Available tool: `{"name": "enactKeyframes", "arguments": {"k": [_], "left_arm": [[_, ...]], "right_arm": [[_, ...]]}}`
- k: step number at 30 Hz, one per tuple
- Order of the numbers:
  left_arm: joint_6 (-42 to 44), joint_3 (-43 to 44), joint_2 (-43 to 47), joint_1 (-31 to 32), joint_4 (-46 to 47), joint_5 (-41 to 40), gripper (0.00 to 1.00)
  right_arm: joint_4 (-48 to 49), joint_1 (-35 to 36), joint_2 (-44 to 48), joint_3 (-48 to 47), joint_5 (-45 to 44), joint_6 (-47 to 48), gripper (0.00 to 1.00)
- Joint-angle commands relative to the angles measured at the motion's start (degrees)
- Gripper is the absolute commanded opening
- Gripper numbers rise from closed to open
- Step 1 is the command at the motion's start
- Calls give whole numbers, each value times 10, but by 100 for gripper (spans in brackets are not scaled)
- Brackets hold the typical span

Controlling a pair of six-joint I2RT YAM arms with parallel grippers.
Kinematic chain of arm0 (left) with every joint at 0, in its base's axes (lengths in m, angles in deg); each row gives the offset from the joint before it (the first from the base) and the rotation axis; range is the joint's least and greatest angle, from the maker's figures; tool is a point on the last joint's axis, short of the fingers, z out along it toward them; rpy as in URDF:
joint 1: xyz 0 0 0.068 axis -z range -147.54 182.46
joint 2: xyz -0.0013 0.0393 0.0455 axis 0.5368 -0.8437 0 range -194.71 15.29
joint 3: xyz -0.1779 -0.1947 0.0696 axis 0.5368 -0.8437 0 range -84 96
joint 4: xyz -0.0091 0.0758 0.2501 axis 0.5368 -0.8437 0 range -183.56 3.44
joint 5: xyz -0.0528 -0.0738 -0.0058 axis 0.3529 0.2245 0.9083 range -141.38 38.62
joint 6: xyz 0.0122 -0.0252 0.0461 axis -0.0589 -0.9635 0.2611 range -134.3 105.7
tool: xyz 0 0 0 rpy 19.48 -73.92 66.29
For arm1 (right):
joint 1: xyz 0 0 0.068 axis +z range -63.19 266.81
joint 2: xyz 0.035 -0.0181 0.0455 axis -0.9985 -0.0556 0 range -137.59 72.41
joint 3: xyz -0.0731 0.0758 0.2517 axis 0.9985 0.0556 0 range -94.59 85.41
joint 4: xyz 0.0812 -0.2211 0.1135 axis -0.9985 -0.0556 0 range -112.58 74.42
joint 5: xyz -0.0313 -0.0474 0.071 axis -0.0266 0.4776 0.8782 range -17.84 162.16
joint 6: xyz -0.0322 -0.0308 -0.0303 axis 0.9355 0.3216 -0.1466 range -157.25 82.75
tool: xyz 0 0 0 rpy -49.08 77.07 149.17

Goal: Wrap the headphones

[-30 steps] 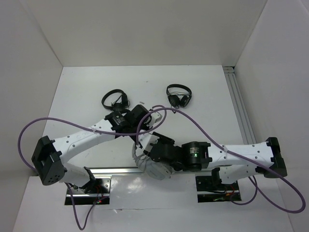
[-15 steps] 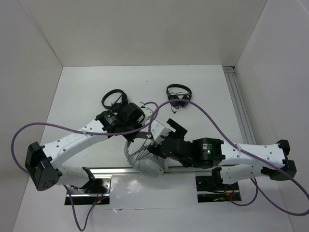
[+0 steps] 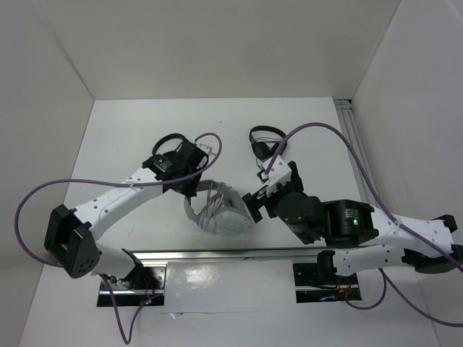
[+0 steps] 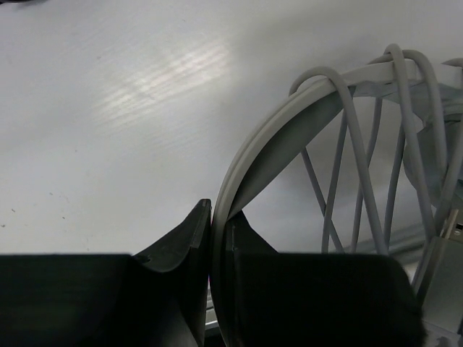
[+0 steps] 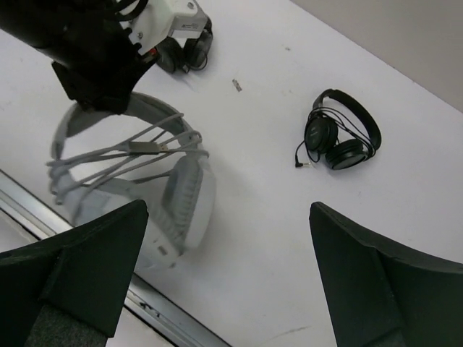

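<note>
Large white and light-grey over-ear headphones [image 3: 221, 213] are held up over the white bench [image 3: 130, 137], near-centre, between the two arms. The wide headband [image 4: 278, 134] arches at the far-left end and the oval earcups [image 5: 181, 199] sit at the near-right end, so the long axis runs diagonally, far-left to near-right.

The thin grey cable [image 5: 108, 159] crosses the opening in several strands from headband to earcups. A short stiff piece [image 5: 145, 148] lies on top of the strands; it is probably the plug end, and it looks loose.

Left gripper [image 4: 217, 217]: jaws closed on the edge of the headband, pinching it at the far-left end. It is the only hold on the set.

Right gripper [image 3: 253, 207]: jaws spread wide, nothing between them. It is raised high above the bench, to the right of the earcups, apart from them. In its own wrist view the headphones lie ahead and to the left.

Judgement: the free right arm is the one placed to take the loose end. That end lies towards the left gripper from where the right one stands, across the earcups.

Two small black on-ear headphones [image 3: 266, 141] [image 3: 168, 144] rest farther back, untouched.
</note>
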Motion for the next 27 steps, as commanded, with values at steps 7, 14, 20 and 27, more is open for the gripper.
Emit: {"name": "enactKeyframes", "arguments": {"k": [7,14,20,27], "left_arm": [[-37,179,-173,-75,154,-80,0],[-46,350,-345,-158,159,-50,0],[-46,441,-438,-178,160,-53,0],[-66,467,-515,-185,168,-23,4]], "right_arm": [[44,-1,39,11,-22,-87,100],[44,-1,39,29,-17,-87,100],[49,-1,34,35,-12,-81,100],[49,-1,29,23,-12,-76,100]]}}
